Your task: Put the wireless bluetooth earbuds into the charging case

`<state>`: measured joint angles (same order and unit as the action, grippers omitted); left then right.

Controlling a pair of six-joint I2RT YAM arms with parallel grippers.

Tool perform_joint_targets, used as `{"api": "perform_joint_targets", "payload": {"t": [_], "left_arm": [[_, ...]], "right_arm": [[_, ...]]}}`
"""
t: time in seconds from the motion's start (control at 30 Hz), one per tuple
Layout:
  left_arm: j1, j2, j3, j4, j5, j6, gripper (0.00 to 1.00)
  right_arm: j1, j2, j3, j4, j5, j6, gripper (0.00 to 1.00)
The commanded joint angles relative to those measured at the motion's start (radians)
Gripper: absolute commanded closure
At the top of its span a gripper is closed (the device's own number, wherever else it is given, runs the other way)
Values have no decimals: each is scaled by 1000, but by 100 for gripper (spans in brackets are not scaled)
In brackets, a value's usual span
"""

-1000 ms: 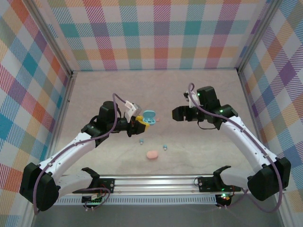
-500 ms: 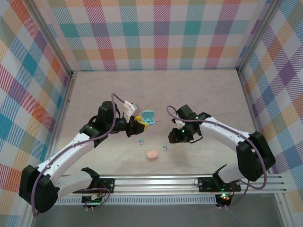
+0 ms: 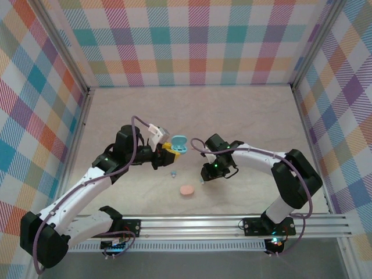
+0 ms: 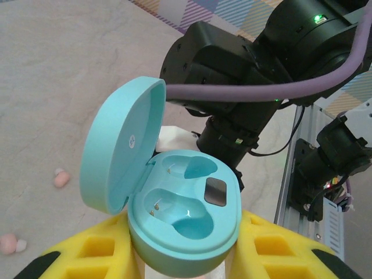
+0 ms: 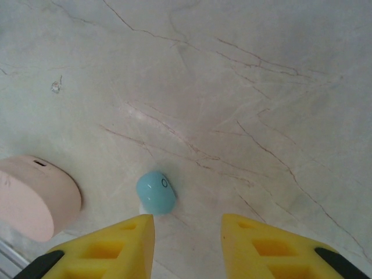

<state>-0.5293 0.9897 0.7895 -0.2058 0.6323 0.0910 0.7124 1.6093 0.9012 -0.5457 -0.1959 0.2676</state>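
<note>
Left gripper [image 4: 186, 254]: yellow fingers pinch the teal charging case [image 4: 185, 212], whose lid stands open.
Right gripper [image 5: 188, 220]: fingers spread, nothing between them, low over the table [image 5: 244, 81].
Blue earbud [image 5: 156, 192]: lying just ahead of one right fingertip.
Pink case [image 5: 36, 197]: closed, beside that same finger.

I count two cases: a teal case [image 4: 186, 228] and a pink case [image 3: 186, 190]. Buds come to four: a blue bud [image 3: 172, 173] on the left, a second blue bud [image 5: 156, 192] right of it, a pink bud [image 4: 60, 178] and another pink bud [image 4: 9, 243].
</note>
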Motion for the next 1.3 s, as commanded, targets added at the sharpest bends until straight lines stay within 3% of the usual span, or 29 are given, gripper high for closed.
{"api": "perform_joint_targets", "payload": {"t": [0.0,0.77,1.27], "left_arm": [[0,-34,31,-28,-13,-4,100],[0,-69,36,-63,-39,0,100],[0,-84,26,-64,-47,-6,100]], "right_arm": [[12,26,43,17,23,-20,64],[70,146,103,-68,9,-18,66],[69,105,107,-118,83,9,73]]}}
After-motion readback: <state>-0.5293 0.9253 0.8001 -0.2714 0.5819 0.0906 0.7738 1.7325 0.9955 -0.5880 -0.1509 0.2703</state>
